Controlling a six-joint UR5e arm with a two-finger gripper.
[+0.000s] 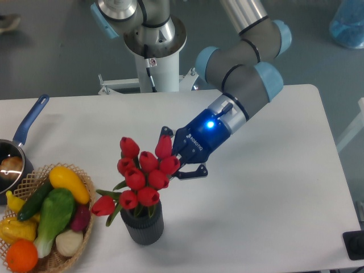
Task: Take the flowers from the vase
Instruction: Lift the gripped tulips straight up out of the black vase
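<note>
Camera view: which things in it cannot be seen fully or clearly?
- Hand: its fingertips sit behind the flowers, so the grip is unclear.
- Flower stems: hidden inside the vase.
- Saucepan: cut by the left edge.
- Basket: cut by the bottom edge.

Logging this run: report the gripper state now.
Gripper: open, fingers either side of the flowers, which sit in the vase.

A single fixed camera looks down steeply from above the near edge of the white table [273, 187], facing the arm's base [154, 62] at the far side. It stands fairly close: the table fills most of the view, its left and near edges cut off, with grey floor beyond.
</note>
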